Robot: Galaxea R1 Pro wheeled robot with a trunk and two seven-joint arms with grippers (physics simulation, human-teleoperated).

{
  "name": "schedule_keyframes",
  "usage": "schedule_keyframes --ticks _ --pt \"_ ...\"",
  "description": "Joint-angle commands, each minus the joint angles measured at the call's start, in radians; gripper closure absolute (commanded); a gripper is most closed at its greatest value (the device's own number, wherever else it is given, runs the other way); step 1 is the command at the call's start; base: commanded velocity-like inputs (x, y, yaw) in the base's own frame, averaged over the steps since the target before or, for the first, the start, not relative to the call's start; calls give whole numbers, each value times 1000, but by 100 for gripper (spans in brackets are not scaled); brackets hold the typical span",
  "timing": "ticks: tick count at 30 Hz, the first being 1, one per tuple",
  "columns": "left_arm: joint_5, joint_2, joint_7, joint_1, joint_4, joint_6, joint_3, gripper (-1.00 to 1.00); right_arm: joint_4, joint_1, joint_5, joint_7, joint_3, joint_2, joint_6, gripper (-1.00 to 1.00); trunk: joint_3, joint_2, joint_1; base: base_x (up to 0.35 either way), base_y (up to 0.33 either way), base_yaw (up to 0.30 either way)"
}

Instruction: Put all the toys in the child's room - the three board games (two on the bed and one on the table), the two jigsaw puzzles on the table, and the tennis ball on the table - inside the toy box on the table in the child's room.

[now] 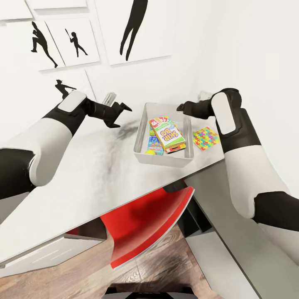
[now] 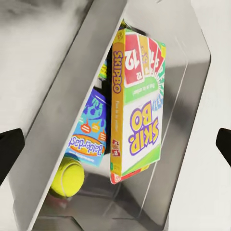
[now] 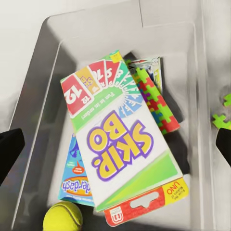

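— So, how do the hands stand?
— The left gripper (image 1: 120, 113) hangs over the table (image 1: 83, 174) just beside the toy box (image 1: 140, 137), fingers spread wide, nothing between them. The right gripper (image 1: 182, 108) hovers at the box's far rim; its fingertips sit wide apart in its wrist view, holding nothing.
— And inside the toy box?
— The Skip-Bo game (image 3: 120, 149) lies tilted on top. Under it sits a teal-blue game (image 2: 89, 130), and another game box (image 3: 147, 67) peeks out at the far end. A jigsaw puzzle (image 3: 154, 98) lies wedged under the Skip-Bo. The tennis ball (image 2: 67, 178) rests in the near corner, touching the teal-blue game.
— Anything outside it?
— A second jigsaw puzzle (image 1: 206, 138) lies flat on the table just beside the box, near the right arm.
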Motion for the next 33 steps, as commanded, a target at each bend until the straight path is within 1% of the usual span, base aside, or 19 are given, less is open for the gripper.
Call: schedule_keyframes --ticks 1,8,20,33 --pt "6 -1 7 -5 7 -2 -5 -100 -2 -3 -11 -11 -7 0 1 -100 -2 -2 1 0 0 0" --pt "-9 -1 8 -16 29 -12 -8 -100 -17 -8 -18 -9 -31 -4 -4 -100 -2 -2 1 0 0 -2" --pt "-39 6 9 -15 36 -26 -8 -100 -58 -1 -24 -8 -32 1 0 -100 -2 -2 1 0 0 -115" --pt "-48 19 3 -10 37 -39 -10 -100 -64 28 -26 -6 -28 6 1 -100 -2 -2 1 0 0 -37"
